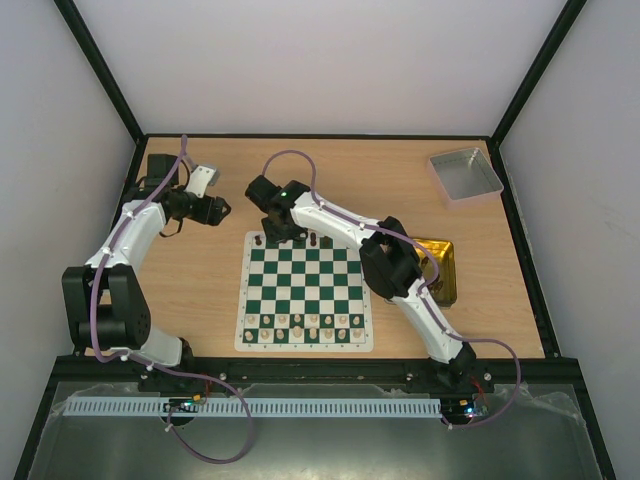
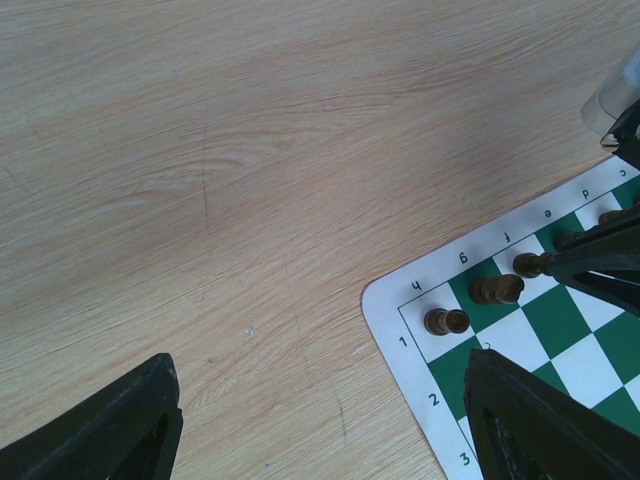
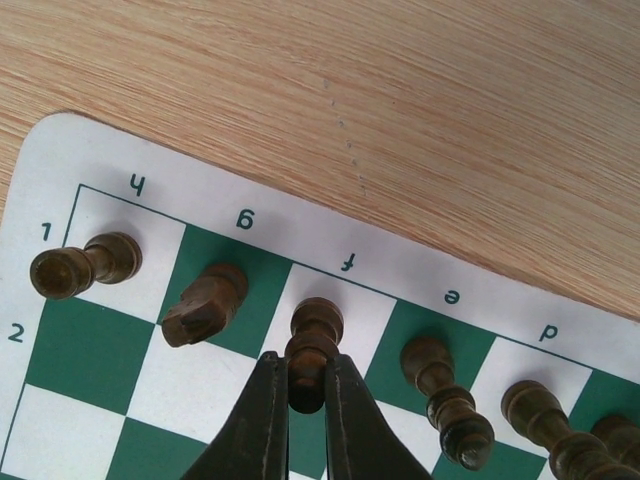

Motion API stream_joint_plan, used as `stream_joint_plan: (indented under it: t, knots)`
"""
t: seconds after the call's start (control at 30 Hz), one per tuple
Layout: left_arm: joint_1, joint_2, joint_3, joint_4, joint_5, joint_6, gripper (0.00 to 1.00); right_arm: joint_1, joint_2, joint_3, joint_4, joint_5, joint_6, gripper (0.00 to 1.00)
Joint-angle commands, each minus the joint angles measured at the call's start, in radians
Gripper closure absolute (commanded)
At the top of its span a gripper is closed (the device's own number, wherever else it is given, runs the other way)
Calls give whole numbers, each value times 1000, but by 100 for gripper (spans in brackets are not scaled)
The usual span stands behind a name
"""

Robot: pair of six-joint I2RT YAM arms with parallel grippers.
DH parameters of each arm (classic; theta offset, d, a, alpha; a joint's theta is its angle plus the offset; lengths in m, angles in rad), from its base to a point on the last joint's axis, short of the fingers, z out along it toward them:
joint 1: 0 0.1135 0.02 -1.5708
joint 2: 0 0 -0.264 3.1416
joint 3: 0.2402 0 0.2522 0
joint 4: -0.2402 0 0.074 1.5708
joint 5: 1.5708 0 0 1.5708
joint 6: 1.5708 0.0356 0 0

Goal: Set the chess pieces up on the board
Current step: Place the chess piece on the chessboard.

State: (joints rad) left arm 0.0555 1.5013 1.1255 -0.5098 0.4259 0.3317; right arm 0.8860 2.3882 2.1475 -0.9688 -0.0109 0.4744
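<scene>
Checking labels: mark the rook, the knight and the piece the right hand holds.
rook [image 3: 85, 265], right wrist view, its body.
knight [image 3: 205, 303], right wrist view, its body.
held piece [image 3: 316, 322], right wrist view, its base.

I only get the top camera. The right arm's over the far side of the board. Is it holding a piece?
Observer: Yes. The right wrist view shows the right gripper with its jaws shut on a dark piece standing on the white square marked f.
Operator: What's next to it, toward the corner?
Observer: A dark knight on the green g square, then a dark rook on the h corner square.
Operator: Is my left arm holding anything?
Observer: No. The left gripper has its jaws wide apart over the table by the board corner.
</scene>
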Motion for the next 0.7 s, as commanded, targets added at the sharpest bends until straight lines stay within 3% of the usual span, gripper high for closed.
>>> stream_joint_plan:
  t: [0.0, 0.67]
  knots:
    - [4, 10, -7, 1, 10, 1, 22, 7, -22, -9, -41, 28, -6, 96]
    - [4, 13, -6, -2, 14, 1, 22, 7, -20, -23, -39, 28, -3, 93]
